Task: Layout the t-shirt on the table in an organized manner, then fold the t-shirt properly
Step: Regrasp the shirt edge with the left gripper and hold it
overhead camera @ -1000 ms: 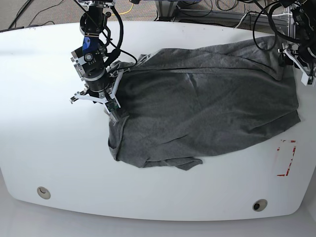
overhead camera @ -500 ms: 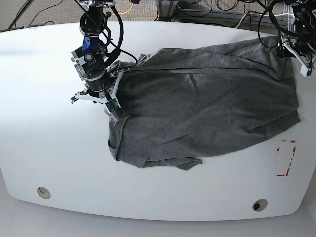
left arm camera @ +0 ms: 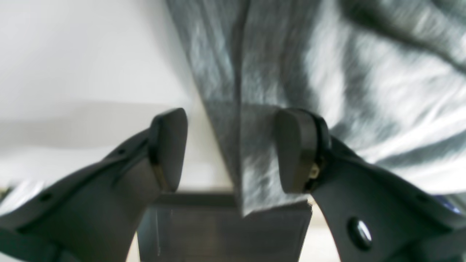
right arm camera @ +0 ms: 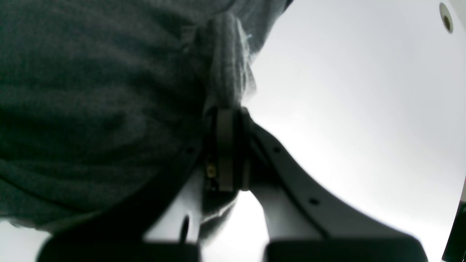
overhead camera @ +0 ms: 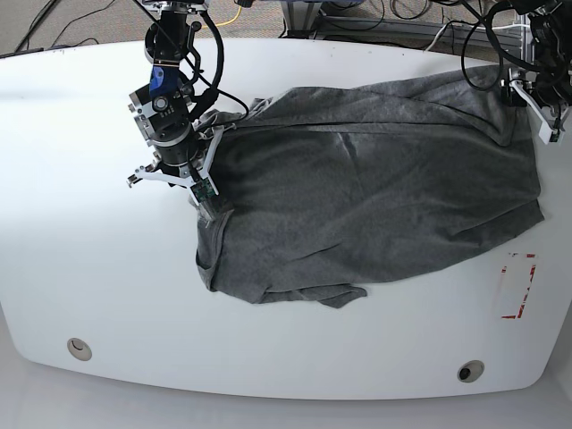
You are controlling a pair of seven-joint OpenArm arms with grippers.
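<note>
Left wrist view: jaws of the left gripper (left arm camera: pixel 233 149) spread wide, grasping nothing, pads apart with a narrow edge of the t-shirt (left arm camera: pixel 327 72) lying between them on the table (left arm camera: pixel 72 54); picture blurred.

Right wrist view: jaws of the right gripper (right arm camera: pixel 225 153) clenched on a bunched fold of the t-shirt (right arm camera: pixel 91 91), grey knit filling the left, bare white table (right arm camera: pixel 346 91) to the right, a grommet hole (right arm camera: pixel 445 17) at the far corner.

Base view: t-shirt (overhead camera: pixel 375 179) spread wrinkled across the table (overhead camera: pixel 89 268), pinched at its left edge by the right gripper (overhead camera: pixel 213 207); left gripper (overhead camera: pixel 536 112) at the cloth's far right corner. Red-tape rectangle (overhead camera: pixel 517 286) just beside the hem, near the table's right edge.
</note>
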